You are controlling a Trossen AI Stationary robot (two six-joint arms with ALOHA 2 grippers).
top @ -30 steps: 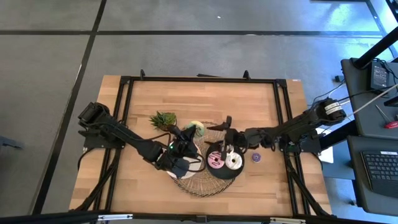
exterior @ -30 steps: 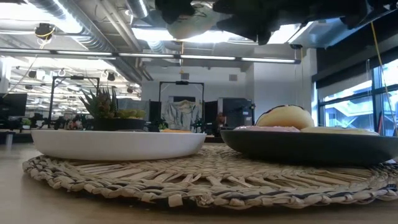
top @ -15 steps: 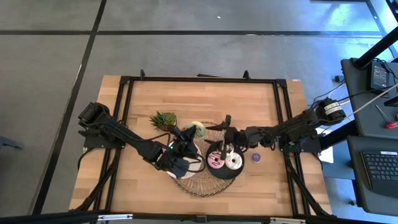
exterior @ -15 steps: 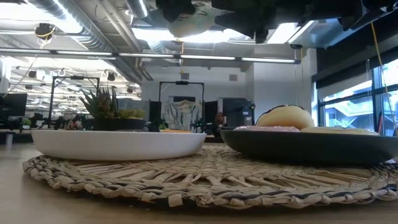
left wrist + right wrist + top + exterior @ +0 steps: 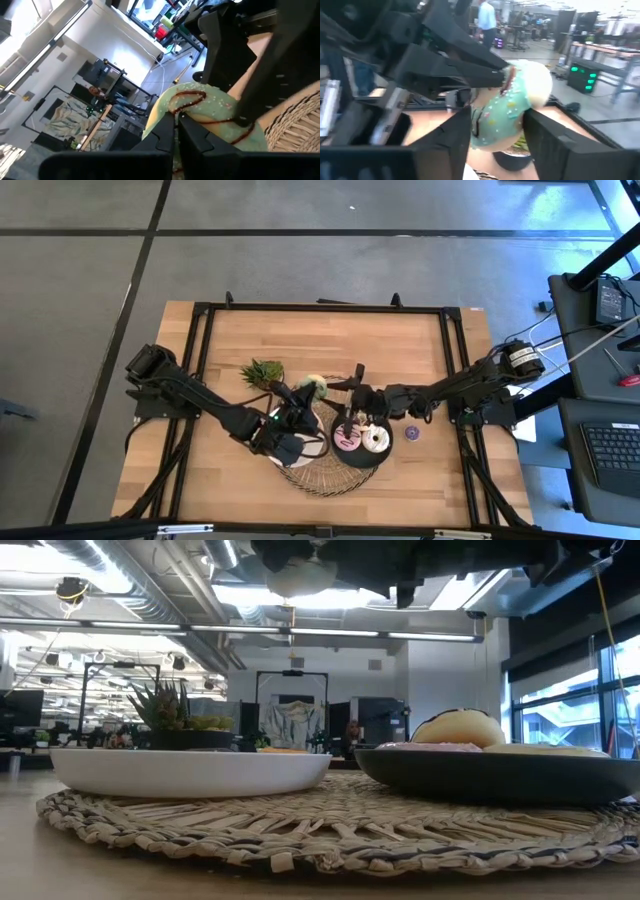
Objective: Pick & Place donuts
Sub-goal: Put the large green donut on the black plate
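A green-iced donut with brown drizzle (image 5: pixel 200 115) hangs in the air over the woven mat, in my left gripper (image 5: pixel 176 119), which is shut on it. In the high view that green-iced donut (image 5: pixel 314 386) sits between both grippers. My right gripper (image 5: pixel 497 120) is open, its fingers standing on either side of the same donut (image 5: pixel 512 107); whether they touch it I cannot tell. A pink donut (image 5: pixel 347 438) and a cream donut (image 5: pixel 375 440) lie on the black plate (image 5: pixel 362 461). A purple mini donut (image 5: pixel 411 433) lies on the table. My left gripper pinches the green donut by its rim (image 5: pixel 172 107) between its two fingers, coming from the table's left side. The donut is lifted clear above the mat and stands on edge beyond the fingertips.
The woven mat (image 5: pixel 318 478) carries a white plate (image 5: pixel 190 772) and the black plate (image 5: pixel 500 780). A small potted plant (image 5: pixel 262 372) stands just beyond my left arm. Both arms crowd the space over the mat; bare wood lies toward the far edge.
My right gripper has moved toward the table's left and slightly toward the far edge, closing in on the green donut until its fingers flank it. The left arm and the donut have kept still.
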